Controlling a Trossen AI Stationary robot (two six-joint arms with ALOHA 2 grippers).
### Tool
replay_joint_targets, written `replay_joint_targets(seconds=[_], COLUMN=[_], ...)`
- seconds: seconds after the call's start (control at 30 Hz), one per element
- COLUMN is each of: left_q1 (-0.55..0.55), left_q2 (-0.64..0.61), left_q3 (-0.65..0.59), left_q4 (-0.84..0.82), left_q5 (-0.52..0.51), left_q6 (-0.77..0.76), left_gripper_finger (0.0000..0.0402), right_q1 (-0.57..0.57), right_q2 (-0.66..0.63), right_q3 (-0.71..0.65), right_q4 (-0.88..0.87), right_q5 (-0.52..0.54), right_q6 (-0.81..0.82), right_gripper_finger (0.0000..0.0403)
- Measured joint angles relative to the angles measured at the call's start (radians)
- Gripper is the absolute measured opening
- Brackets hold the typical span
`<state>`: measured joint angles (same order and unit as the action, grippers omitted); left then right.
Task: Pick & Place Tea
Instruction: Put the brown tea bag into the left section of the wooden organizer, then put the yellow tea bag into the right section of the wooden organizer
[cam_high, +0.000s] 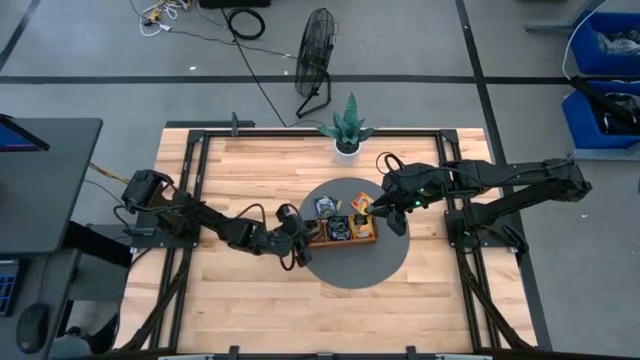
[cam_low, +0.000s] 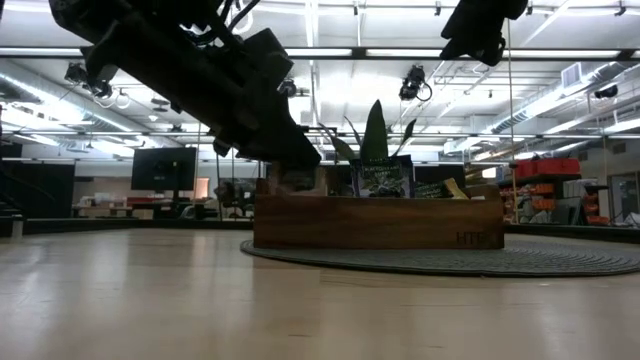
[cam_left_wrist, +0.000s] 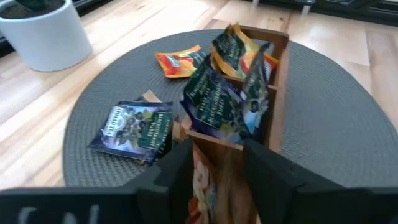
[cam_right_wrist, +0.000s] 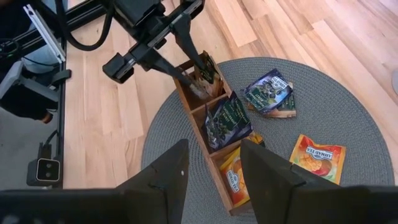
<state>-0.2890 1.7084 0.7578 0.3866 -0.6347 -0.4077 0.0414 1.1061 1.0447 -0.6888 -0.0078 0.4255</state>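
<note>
Left gripper (cam_right_wrist: 198, 73): at the tray's end compartment nearest the left arm, fingers (cam_left_wrist: 177, 171) parted and straddling a pale sachet (cam_left_wrist: 208, 186) that stands in that compartment; whether the fingers press on it cannot be told.
Right gripper (cam_right_wrist: 211, 165): hovering above the opposite end of the tray, fingers apart, nothing between them.
Tray (cam_low: 378, 222): brown wood, three compartments in a row, lying on the round grey mat (cam_high: 385, 262) in the middle of the table.
Middle compartment: dark blue sachets (cam_right_wrist: 229, 119) standing on edge, leaning and partly sticking out above the rim.
Far compartment: orange-yellow sachets (cam_right_wrist: 235, 177), also on edge, under the right gripper.
Loose tea on the mat: one dark blue sachet (cam_left_wrist: 133, 127) lying flat beside the tray, on top of another that shows only at its edge; one orange-yellow sachet (cam_right_wrist: 318, 157) flat on the mat, a little apart from the tray.
Potted plant (cam_high: 347, 128): white pot, green leaves, on the wooden table (cam_high: 250, 165) just beyond the mat.
Fan (cam_high: 317, 58): on the floor behind the table.
</note>
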Motion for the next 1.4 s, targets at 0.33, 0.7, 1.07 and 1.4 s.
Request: replay_joint_targets(seconds=[0.33,0.7,1.07,1.4], left_q1=[0.001,0.001,0.03,0.069], left_q2=[0.0,-0.005,-0.112,-0.285], left_q3=[0.0,0.0,0.001,0.001], left_q4=[-0.02,-0.019,-0.018,-0.017], left_q5=[0.004,-0.12,-0.151,-0.148], left_q6=[0.0,0.01,0.082,-0.029], left_gripper_finger=[0.0206,0.0202,0.0197,0.0197], right_q1=[0.0,0.0,-0.045,-0.221], right_q2=[0.0,0.0,0.0,0.169], right_q3=[0.0,0.0,0.0,0.0], right_q4=[0.0,0.001,-0.046,-0.125], right_q5=[0.0,0.0,0.149,0.138], right_q6=[0.0,0.0,0.023,0.116], right_gripper_finger=[0.0153,0.0153,0.0153,0.0153])
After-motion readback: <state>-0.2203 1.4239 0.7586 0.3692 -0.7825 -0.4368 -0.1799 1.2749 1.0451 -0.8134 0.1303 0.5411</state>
